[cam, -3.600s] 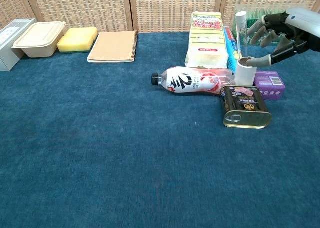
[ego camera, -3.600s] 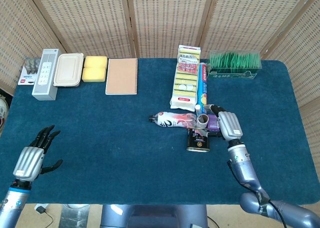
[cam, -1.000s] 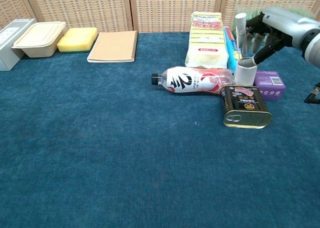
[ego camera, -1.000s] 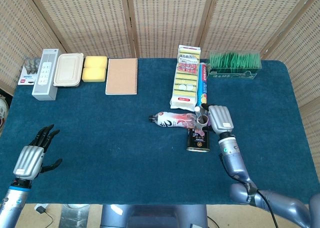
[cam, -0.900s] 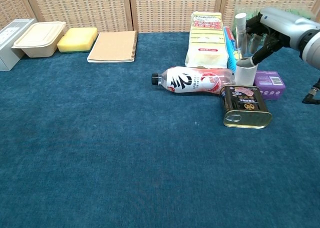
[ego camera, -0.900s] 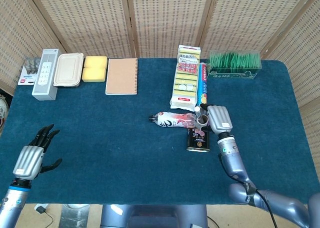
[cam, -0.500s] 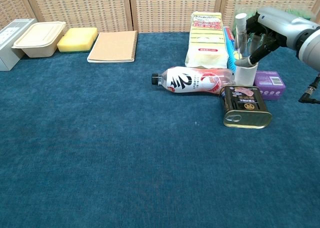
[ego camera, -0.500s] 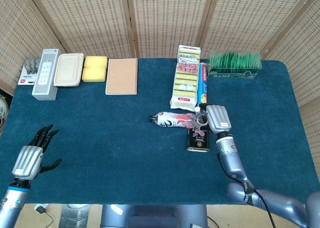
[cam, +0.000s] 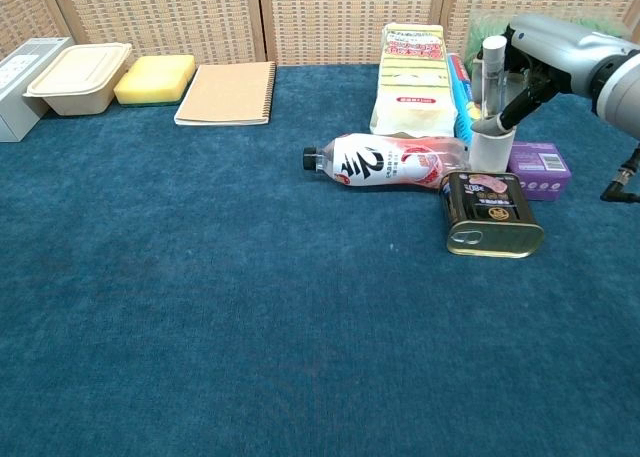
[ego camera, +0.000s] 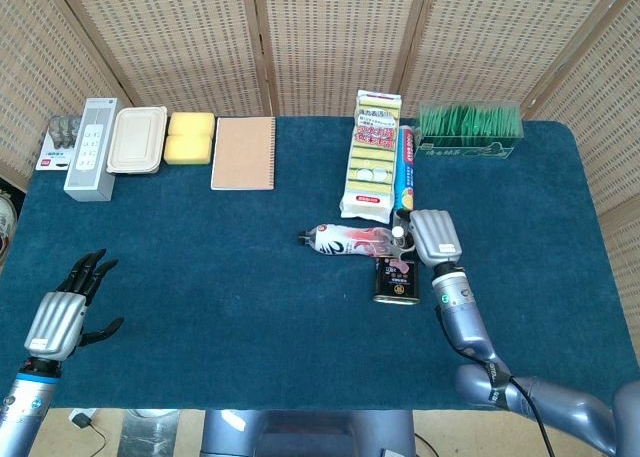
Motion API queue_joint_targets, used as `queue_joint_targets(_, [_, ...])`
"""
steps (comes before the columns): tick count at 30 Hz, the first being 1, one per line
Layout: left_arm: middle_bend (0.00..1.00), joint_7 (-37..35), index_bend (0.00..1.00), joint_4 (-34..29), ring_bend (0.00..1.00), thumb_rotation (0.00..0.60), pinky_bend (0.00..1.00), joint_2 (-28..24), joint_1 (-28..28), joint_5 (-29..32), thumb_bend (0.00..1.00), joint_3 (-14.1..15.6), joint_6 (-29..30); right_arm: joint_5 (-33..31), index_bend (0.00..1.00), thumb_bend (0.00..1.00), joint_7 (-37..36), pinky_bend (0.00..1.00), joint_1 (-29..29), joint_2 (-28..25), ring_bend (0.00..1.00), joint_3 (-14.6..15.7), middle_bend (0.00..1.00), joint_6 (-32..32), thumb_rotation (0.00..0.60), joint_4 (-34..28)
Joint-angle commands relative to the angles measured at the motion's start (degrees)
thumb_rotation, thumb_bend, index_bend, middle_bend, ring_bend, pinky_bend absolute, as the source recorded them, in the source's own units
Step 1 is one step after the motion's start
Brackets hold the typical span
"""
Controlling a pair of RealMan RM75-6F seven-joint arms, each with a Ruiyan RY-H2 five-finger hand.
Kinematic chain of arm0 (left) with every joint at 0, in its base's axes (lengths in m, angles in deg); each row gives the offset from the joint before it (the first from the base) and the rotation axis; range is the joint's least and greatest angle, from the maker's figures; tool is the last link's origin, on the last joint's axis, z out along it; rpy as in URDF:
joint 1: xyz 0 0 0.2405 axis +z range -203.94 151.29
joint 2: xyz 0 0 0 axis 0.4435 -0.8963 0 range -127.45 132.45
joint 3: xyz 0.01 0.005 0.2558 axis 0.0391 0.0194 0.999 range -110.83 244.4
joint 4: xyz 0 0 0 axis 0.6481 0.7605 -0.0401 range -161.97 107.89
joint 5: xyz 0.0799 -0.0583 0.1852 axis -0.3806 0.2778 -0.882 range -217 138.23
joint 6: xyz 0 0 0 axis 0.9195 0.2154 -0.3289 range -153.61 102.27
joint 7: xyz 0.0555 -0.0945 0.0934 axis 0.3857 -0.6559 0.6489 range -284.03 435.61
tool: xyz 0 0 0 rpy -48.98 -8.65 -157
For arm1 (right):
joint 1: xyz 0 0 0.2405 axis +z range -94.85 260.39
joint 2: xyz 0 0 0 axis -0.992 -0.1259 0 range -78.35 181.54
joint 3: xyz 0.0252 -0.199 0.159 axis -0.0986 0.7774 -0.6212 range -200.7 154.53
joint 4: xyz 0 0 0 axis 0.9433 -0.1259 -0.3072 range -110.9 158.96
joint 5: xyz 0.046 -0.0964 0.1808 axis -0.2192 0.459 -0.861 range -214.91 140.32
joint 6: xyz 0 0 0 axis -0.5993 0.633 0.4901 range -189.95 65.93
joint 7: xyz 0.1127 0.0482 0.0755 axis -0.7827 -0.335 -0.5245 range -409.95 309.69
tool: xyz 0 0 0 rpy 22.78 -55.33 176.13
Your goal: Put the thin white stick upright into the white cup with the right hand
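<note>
Chest view: one thin white stick [cam: 492, 75] upright in one white cup [cam: 490, 147], right hand [cam: 535, 52] fingers [cam: 510, 102] grasping it.

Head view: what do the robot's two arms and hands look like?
Both arms are silvery blue-grey metal. The left hand has a ribbed silver back and black fingers. The right hand has a ribbed silver back; a thin black cable runs along its forearm.

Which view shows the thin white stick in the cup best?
The chest view: the thin white stick stands upright in the white cup, right hand beside it. In the head view, only its top end peeks out beside that hand.
</note>
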Motion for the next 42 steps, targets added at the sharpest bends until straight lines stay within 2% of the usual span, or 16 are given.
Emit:
queue_joint_targets(1, [0.04, 0.01, 0.10, 0.00, 0.03, 0.600, 0.31, 0.01, 0.01, 0.02, 0.20, -0.01, 0.02, -0.11, 0.56, 0.29, 0.40, 0.64, 0.13, 0.05, 0.64, -0.13, 0.62, -0.47, 0.600, -0.09])
queue_joint_targets(10, [0.04, -0.08, 0.10, -0.04, 0.03, 0.599, 0.31, -0.05, 0.01, 0.01, 0.20, -0.01, 0.04, -0.05, 0.57, 0.33, 1.21, 0.82, 0.51, 0.17, 0.77, -0.21, 0.69, -1.02, 0.600, -0.16])
queue_joint_targets(22, [0.04, -0.21, 0.10, -0.03, 0.03, 0.600, 0.31, -0.11, 0.04, -0.06, 0.20, -0.04, 0.20, 0.90, 0.64, 0.35, 2.02, 0.95, 1.21, 0.71, 0.90, -0.31, 0.77, -2.03, 0.600, 0.03])
queue_joint_targets(30, [0.04, -0.28, 0.10, -0.06, 0.03, 0.600, 0.31, -0.15, 0.04, -0.08, 0.20, -0.06, 0.23, 1.78, 0.70, 0.36, 2.02, 1.00, 1.81, 1.31, 0.96, -0.54, 0.83, -2.54, 0.600, 0.63])
queue_joint_targets(42, [0.04, -0.51, 0.10, -0.07, 0.03, 0.600, 0.31, -0.24, 0.02, 0.02, 0.20, -0.14, 0.21, 2.43, 0.77, 0.37, 1.79, 1.00, 2.65, 1.68, 1.00, -1.42, 0.89, -3.08, 0.600, 0.55])
